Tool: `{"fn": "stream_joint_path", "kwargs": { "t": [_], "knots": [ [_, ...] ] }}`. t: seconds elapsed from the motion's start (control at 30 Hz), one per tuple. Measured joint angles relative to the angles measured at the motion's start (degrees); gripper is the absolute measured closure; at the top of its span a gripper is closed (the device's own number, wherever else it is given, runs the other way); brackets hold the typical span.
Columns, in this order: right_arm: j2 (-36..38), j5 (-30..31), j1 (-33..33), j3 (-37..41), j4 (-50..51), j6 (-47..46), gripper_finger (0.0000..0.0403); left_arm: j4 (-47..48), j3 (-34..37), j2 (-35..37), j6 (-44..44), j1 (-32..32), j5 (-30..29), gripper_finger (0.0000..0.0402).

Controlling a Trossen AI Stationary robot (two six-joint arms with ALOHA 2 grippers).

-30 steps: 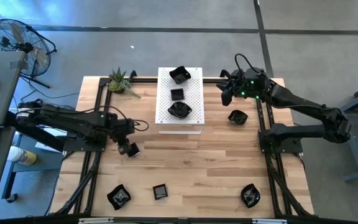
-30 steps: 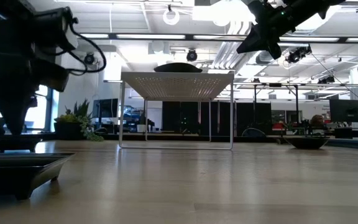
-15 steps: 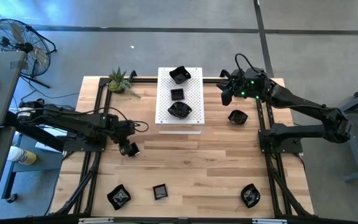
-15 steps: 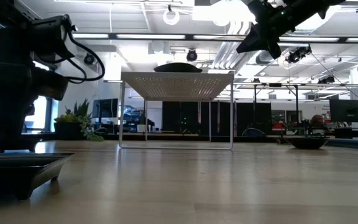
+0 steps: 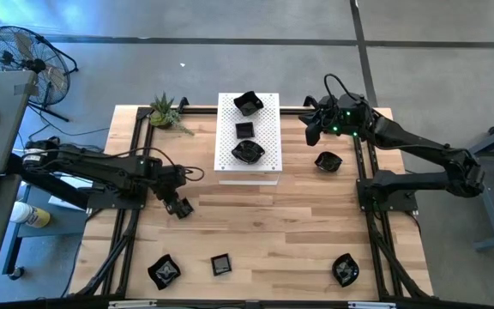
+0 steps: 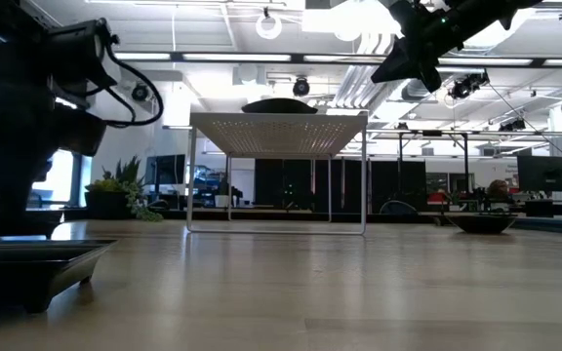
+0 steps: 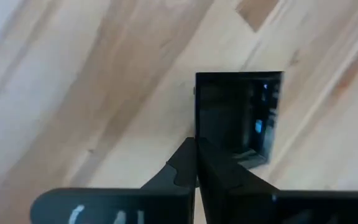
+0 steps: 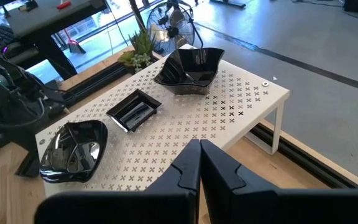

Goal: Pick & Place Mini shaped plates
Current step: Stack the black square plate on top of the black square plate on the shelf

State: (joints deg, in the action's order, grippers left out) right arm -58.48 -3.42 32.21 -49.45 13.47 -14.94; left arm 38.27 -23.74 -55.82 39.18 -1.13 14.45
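My left gripper (image 5: 178, 207) is low over the table's left middle, shut on a small square black plate (image 7: 238, 115); that plate also shows in the high view (image 5: 183, 209). My right gripper (image 5: 313, 130) is shut and empty, raised at the table's far right beside the white perforated board (image 5: 249, 170). Three black plates rest on the board: a petal-like one (image 8: 191, 67), a small square one (image 8: 133, 111) and a rounded one (image 8: 73, 149). Other black plates lie on the table at the far right (image 5: 328, 160), near right (image 5: 345, 269), near middle (image 5: 221, 263) and near left (image 5: 163, 271). My left gripper has the square plate's side wall (image 7: 197, 124) between its two fingers, near a corner, one finger on the outer side and one over the plate's inside. The fingers come from above, pointing down. I cannot tell whether the plate's underside is on the table.
A small green spiky plant (image 5: 165, 110) stands at the table's far left corner. Black frame rails run along the table's left (image 5: 131, 197) and right (image 5: 363, 197) sides. Bare wood lies in the table's middle (image 5: 264, 223). A fan (image 5: 24, 53) stands on the floor beyond the table.
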Motion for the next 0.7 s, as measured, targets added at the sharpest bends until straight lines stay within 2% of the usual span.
{"fn": "stream_joint_path", "kwargs": {
  "t": [0.17, 0.43, 0.57, 0.7],
  "knots": [
    [0.0, 0.0, 0.0, 0.0, 0.0, 0.0, 0.04, 1.4, -3.9, 4.2, 6.3, 0.0, 0.3, 0.0401],
    [0.0, 0.0, 0.0, 0.0, 0.1, 1.1, 0.04, 2.7, -16.0, 10.5, 19.1, 0.0, -2.1, 0.0401],
    [0.0, -0.6, 0.0, 0.0, 0.1, 2.4, 0.04, 2.2, -23.0, 10.7, 24.3, 0.0, -7.9, 0.0401],
    [0.0, -0.9, 0.0, 0.0, 0.1, 3.6, 0.04, 1.1, -28.1, 8.6, 32.1, 0.0, -21.2, 0.0401]
  ]
}}
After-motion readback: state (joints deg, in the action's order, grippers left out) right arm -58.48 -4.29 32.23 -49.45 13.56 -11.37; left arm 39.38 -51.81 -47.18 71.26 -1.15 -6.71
